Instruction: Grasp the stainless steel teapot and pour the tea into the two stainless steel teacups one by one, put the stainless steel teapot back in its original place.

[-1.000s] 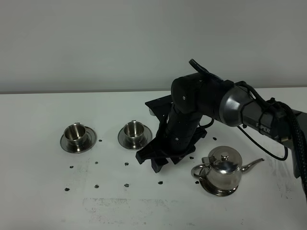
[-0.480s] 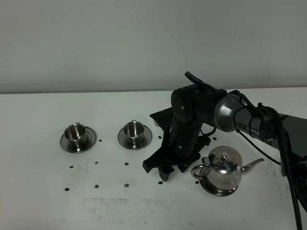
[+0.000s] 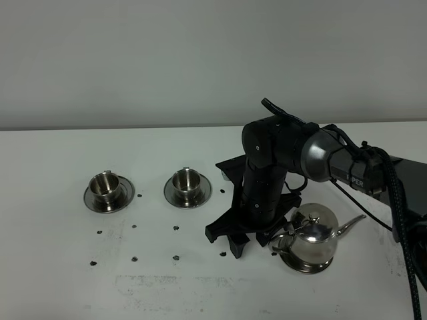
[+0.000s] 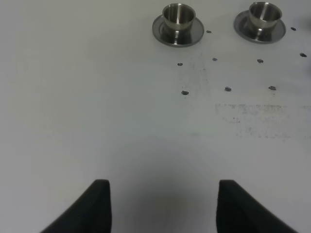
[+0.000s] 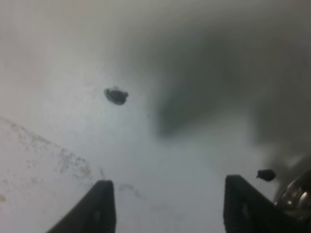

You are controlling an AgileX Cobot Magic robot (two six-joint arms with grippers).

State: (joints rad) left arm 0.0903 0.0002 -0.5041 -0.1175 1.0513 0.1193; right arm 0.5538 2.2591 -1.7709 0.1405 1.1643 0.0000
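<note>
A white surface (image 3: 60,280) seen from a high camera, scattered with small dark specks (image 3: 176,257). Towards the left of that view stand two small stainless steel teacups, one (image 3: 107,185) further left and one (image 3: 187,181) nearer the middle. They are well apart, and each sits upright on its own round steel saucer (image 3: 127,198).

On the right, the stainless steel teapot (image 3: 313,233) sits upright on a round steel saucer (image 3: 305,268), lid on. Its thin spout points right and its loop handle faces left.

The black right arm (image 3: 280,150) bends down steeply. The right gripper (image 3: 225,241) is low over the surface, just beside the teapot's handle side. Its fingers (image 5: 99,208) are spread wide with only bare surface and a speck between them (the wrist view shows a sliver of shiny steel at one edge).

The left gripper (image 4: 163,208) appears only in its own wrist view, well apart from both teacups. Its fingers (image 4: 95,208) are also spread, holding nothing.
</note>
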